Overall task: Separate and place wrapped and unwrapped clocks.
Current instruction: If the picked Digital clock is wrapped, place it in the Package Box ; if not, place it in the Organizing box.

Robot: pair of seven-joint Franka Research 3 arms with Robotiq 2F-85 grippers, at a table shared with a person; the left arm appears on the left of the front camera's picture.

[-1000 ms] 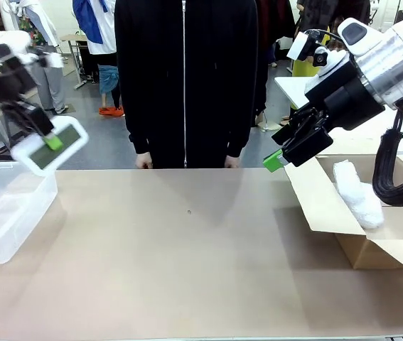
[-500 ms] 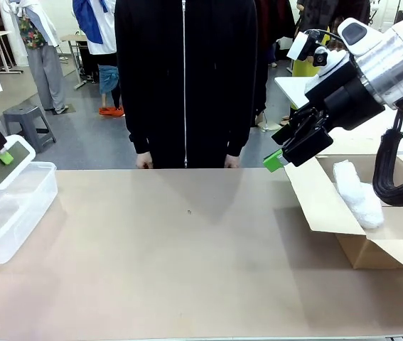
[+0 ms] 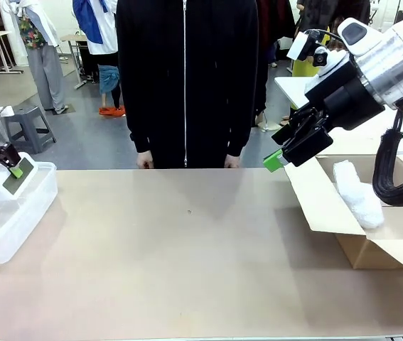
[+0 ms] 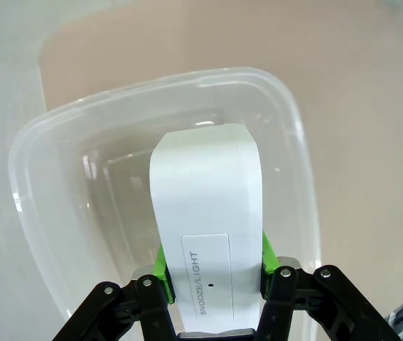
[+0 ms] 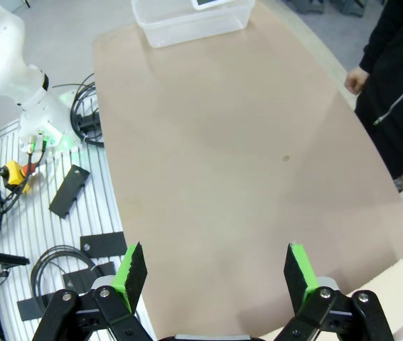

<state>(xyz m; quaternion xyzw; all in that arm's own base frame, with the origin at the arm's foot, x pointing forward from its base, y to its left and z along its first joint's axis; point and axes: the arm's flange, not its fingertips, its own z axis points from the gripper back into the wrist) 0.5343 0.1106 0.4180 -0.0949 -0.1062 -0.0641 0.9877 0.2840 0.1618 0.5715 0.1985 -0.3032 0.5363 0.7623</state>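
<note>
A: Front view first. Gripping what at the left edge?

B: Clamping the bare white clock (image 3: 16, 177) in the left gripper (image 3: 15, 171), hanging tilted just over the clear tub (image 3: 23, 213) at middle left. Pressing green pads against both sides of the clock.

A: And over at the right?

B: Hovering at upper right, the right gripper (image 3: 276, 160), over the near flap of the cardboard box (image 3: 329, 209). Standing wide apart, holding nothing. Lying inside the box, one bubble-wrapped bundle (image 3: 357, 193), leaning on the flap. Standing at the far edge of the table (image 3: 187, 263), a person in a black zipped jacket (image 3: 185, 78), hands down at the table's edge.

A: Left wrist view?

B: Squeezing the clock (image 4: 205, 213) between green pads (image 4: 162, 266) at bottom centre, "SNOOZE/LIGHT" bar facing up. Pointing into the tub (image 4: 45, 213), which is spreading across the middle.

A: Right wrist view?

B: Spreading wide at the bottom, the right gripper (image 5: 212, 270), nothing between. Showing the tub (image 5: 187, 25) at top centre with the clock (image 5: 212, 3) at the very edge, the person's hand (image 5: 355, 79) at upper right.
</note>
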